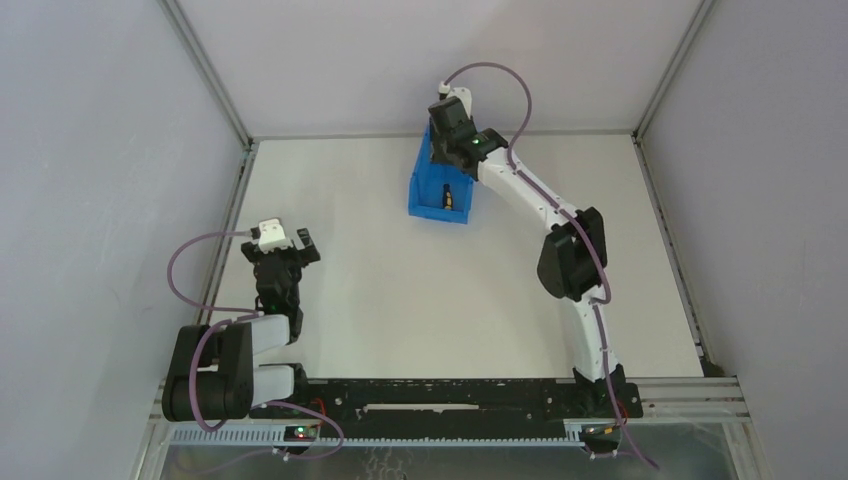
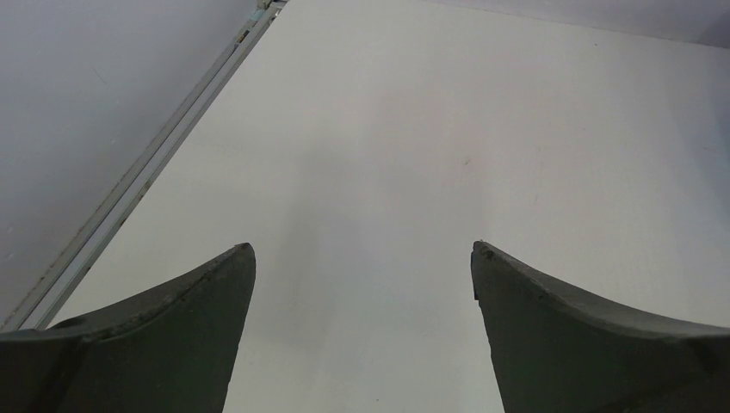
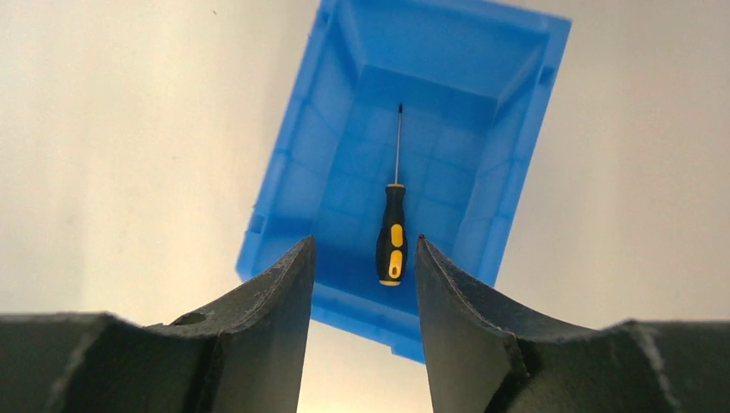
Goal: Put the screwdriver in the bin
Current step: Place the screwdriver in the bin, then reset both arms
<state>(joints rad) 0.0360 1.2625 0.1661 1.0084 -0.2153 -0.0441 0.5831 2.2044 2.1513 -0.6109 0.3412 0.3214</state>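
R gripper (image 3: pixel 365 243) hangs over bin (image 3: pixel 288 176), narrow gap, nothing held; we see screwdriver (image 3: pixel 392 225) flat inside. L gripper (image 2: pixel 362 249) spread wide, empty. Top view: wrist (image 1: pixel 462 135) hides bin's far end.

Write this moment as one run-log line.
screwdriver: inside bin | right hand: open, above bin | left hand: open, empty

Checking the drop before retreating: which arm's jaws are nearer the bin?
Right. The right arm hangs over the bin; the left arm sits far off, near the table's left edge.
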